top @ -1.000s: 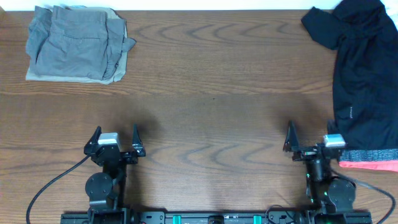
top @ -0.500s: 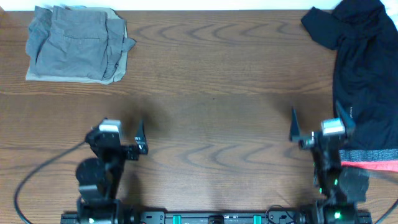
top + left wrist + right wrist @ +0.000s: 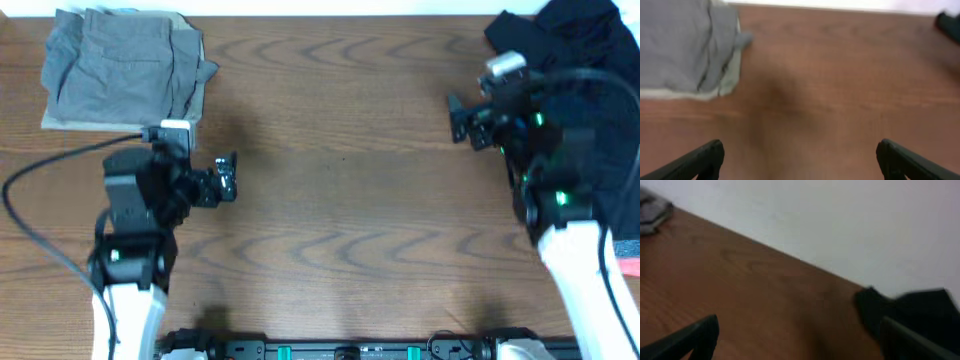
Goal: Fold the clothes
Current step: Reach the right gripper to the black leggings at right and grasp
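While viewed from overhead, shows the black garment (image 3: 588,30) sprawled loose on the bench (image 3: 340,210), unfolded, with a sliver of coral-red hem (image 3: 630,266) at its near end. Just left of that garment's far part, over bare wood, finds the right pincer (image 3: 458,120), fingers spread wide, gripping nothing and clear of the cloth. Well to the left of the garment, finds the left pincer (image 3: 226,178), likewise spread wide and empty. Farther left again from the garment, at the opposite far corner, notes a folded grey pile (image 3: 125,70). From the right wrist, catches the garment's blurred dark corner (image 3: 910,311) ahead.
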`<act>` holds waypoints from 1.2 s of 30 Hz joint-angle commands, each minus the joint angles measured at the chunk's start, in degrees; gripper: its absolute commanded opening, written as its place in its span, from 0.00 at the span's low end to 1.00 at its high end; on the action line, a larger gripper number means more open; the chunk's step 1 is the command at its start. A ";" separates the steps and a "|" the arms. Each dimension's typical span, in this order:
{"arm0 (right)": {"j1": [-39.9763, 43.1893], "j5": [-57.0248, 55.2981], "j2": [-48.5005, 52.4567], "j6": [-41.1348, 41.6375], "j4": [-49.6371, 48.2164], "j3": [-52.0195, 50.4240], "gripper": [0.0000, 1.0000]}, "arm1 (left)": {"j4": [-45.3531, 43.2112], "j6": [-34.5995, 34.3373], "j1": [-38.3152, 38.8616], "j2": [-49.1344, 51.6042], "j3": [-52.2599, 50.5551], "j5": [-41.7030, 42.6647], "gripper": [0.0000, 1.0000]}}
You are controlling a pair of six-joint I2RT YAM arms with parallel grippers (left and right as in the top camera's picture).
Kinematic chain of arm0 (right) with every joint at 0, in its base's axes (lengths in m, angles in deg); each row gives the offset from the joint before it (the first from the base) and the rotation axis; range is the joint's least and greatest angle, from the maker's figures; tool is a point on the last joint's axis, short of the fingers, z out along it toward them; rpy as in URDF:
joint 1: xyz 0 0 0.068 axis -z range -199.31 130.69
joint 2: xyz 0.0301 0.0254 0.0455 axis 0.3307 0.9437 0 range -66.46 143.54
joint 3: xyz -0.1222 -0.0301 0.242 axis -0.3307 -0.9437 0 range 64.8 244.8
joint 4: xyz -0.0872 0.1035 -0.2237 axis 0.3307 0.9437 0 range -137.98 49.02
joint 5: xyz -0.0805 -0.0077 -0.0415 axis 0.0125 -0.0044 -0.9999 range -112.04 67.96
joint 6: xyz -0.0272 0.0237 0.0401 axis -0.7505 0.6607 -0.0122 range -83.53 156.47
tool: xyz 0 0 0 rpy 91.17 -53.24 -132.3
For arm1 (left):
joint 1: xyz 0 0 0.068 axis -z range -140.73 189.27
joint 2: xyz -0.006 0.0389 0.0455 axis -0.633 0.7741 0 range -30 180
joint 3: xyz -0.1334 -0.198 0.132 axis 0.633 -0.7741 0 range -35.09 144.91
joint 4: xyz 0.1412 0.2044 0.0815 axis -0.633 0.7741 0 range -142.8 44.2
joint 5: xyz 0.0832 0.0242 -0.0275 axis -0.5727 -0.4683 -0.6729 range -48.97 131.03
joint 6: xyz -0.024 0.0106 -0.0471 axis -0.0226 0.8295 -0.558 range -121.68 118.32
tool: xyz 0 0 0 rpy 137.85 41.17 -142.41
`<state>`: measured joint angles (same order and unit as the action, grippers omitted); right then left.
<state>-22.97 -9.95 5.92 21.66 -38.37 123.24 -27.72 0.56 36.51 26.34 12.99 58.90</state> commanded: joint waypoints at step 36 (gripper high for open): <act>13.31 -18.99 23.50 17.38 43.93 34.32 0.89 | 20.46 0.02 1.86 28.46 26.21 3.04 0.98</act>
<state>-12.24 -23.72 26.77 38.25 4.95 157.40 -7.39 1.10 37.38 54.53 38.56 64.06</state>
